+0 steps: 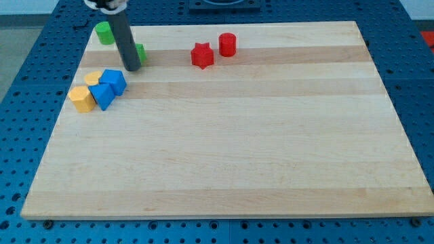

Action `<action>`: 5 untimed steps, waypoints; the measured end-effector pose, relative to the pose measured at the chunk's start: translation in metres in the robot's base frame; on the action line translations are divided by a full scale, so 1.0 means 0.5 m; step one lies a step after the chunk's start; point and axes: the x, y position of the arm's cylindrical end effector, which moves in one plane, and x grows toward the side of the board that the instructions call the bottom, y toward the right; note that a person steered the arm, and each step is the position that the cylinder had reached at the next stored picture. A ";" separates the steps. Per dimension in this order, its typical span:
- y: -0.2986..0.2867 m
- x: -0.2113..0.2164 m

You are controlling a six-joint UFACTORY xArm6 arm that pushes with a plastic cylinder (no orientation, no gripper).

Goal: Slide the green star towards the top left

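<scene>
My dark rod comes down from the view's top left and its tip (131,68) rests on the board. A green block (140,52), mostly hidden behind the rod, touches the tip's right side; its shape cannot be made out. A green cylinder (104,32) stands near the board's top left corner, up and left of the tip.
A red star (201,55) and a red cylinder (227,45) sit at the top middle. Just below my tip a cluster holds two blue blocks (113,81) (102,95) and two yellow blocks (94,77) (81,99). The wooden board (237,149) lies on a blue perforated table.
</scene>
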 end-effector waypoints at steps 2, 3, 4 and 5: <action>-0.032 -0.018; 0.002 -0.010; 0.023 -0.036; 0.023 -0.100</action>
